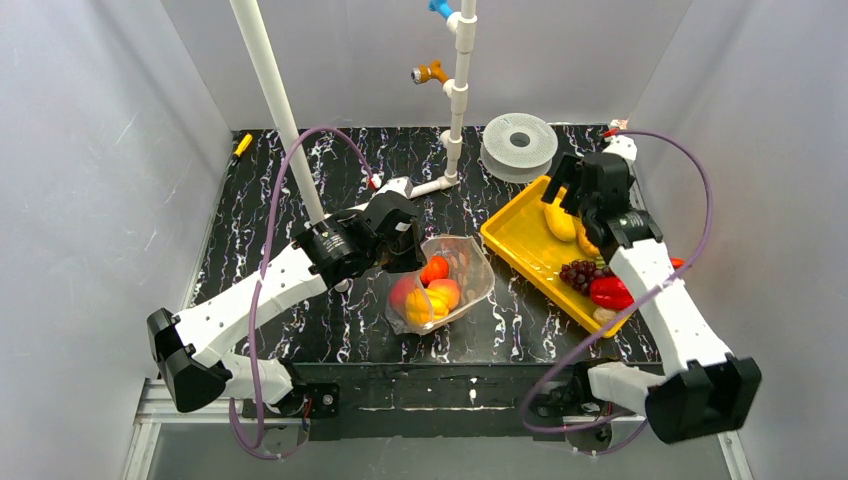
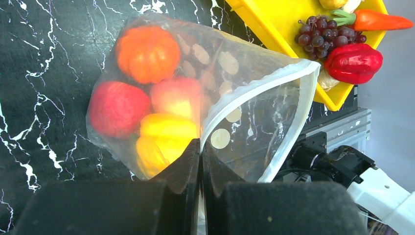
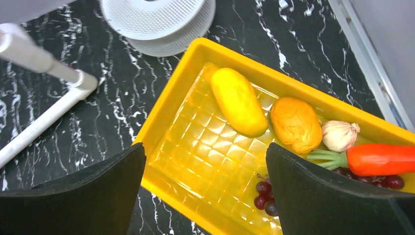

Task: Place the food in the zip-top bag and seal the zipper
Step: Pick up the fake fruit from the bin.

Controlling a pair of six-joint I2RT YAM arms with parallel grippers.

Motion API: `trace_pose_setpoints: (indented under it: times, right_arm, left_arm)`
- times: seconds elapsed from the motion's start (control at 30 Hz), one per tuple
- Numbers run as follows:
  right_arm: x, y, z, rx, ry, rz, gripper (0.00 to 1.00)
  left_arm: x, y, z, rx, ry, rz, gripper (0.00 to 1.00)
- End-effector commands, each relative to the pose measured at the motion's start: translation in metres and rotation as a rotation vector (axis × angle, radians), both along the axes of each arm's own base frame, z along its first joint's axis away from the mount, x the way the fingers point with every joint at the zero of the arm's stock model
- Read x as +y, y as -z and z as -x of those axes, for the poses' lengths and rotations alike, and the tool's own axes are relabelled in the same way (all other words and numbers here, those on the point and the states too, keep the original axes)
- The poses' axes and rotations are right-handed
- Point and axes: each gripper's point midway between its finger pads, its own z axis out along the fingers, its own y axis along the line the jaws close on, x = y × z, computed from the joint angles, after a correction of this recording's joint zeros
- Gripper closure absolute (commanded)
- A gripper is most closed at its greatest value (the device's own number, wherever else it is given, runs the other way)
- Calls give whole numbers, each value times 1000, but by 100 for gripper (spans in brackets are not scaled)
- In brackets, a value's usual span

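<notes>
The clear dotted zip-top bag (image 1: 455, 290) sits mid-table with its mouth open and held up. It holds an orange tomato (image 2: 147, 53), a red fruit (image 2: 117, 107), a peach (image 2: 176, 95) and a yellow pepper (image 2: 164, 134). My left gripper (image 2: 200, 144) is shut on the whitish zipper strip (image 2: 259, 80) at the bag's mouth. My right gripper (image 3: 205, 181) is open and empty above the yellow tray (image 3: 195, 142). The tray holds a yellow fruit (image 3: 238, 100), an orange fruit (image 3: 296, 123), garlic (image 3: 339, 134), a red-orange carrot (image 3: 379, 159), grapes (image 3: 264, 196) and a red pepper (image 2: 352, 62).
A white spool (image 1: 519, 145) sits behind the tray. A white PVC pipe stand (image 1: 458, 90) rises at the back centre, and a slanted pipe (image 1: 270, 90) stands behind the left arm. A small yellow item (image 1: 242, 143) lies at the back left.
</notes>
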Motion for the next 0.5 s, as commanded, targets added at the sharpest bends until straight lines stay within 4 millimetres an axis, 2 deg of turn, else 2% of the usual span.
trace_pose_setpoints:
  times: [0.0,0.17,0.27,0.37,0.47]
  right_arm:
    - [-3,9,-21,65,0,-128,2]
    - [-1,47,-53,129,-51,-125,2]
    - [-4,83,-72,213,-48,-95,2]
    - [-16,114,-83,327,-15,-23,2]
    - [-37,135,-85,409,37,93,2]
  left_arm:
    - [10,-3,0,-20,-17,-3,100]
    - [9,-3,-1,-17,-15,-3,100]
    - [6,-4,-1,-14,-10,1,100]
    - [8,-4,0,-12,-11,-1,100]
    - [12,-4,0,-14,-20,-12,100]
